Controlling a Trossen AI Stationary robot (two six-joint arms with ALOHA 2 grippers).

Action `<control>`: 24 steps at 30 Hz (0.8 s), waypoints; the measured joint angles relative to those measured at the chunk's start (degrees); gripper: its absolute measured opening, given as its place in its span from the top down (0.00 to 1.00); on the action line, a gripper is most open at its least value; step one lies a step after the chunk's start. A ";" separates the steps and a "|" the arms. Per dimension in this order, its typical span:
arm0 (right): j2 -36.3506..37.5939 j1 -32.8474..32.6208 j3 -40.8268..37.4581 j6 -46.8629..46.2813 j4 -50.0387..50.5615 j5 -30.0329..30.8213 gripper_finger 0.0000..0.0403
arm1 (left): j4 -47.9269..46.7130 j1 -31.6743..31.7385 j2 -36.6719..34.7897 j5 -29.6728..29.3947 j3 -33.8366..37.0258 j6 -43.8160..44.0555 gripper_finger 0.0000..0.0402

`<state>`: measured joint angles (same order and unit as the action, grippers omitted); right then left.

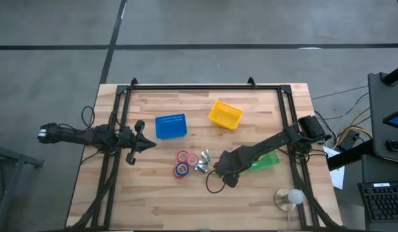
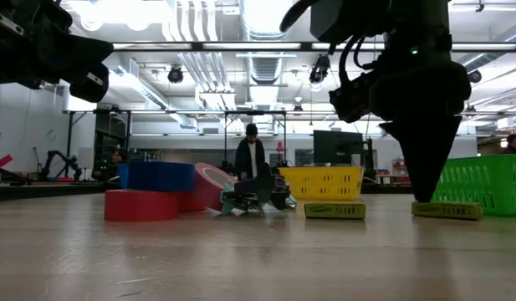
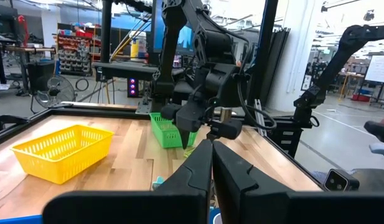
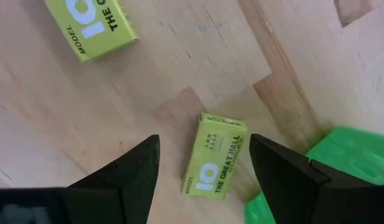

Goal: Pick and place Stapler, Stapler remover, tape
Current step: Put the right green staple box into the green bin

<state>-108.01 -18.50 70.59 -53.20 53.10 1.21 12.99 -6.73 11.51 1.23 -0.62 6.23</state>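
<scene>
Four tape rolls (image 1: 184,164) lie left of centre; in the low view two red rolls (image 2: 142,205) lie flat, a blue one (image 2: 161,176) sits on top of them, and a pinkish one (image 2: 212,186) leans against them. Silvery stapler removers (image 1: 202,161) lie beside them. I see no stapler. My right gripper (image 4: 204,140) points down, open, with a finger on either side of a small yellow-green box (image 4: 215,155) lying flat on the table. A second such box (image 4: 92,25) lies nearby. My left gripper (image 3: 212,144) hovers shut at the table's left.
A blue basket (image 1: 171,126) and a yellow basket (image 1: 225,115) stand at the far middle. A green basket (image 1: 268,161) stands just right of my right gripper (image 1: 224,173). A pale round object (image 1: 290,197) sits near the right front corner. A person stands in the room behind.
</scene>
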 joint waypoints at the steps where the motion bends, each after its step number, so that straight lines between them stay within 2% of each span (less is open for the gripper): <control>1: 0.00 0.00 -0.19 -0.11 -0.70 -0.01 0.40 | 0.00 -0.01 0.00 -0.01 0.00 -0.01 0.96; 13: 0.00 0.00 -0.97 -2.28 -1.78 -0.62 0.43 | -0.02 0.00 0.00 0.00 0.00 -0.01 0.96; 24: 0.02 -1.43 -0.68 -0.57 -9.26 -4.28 0.44 | -0.02 -0.01 0.00 0.00 0.00 -0.01 0.96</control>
<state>-107.99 -19.93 69.91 -53.76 43.84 -3.07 12.97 -6.74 11.51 1.23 -0.62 6.22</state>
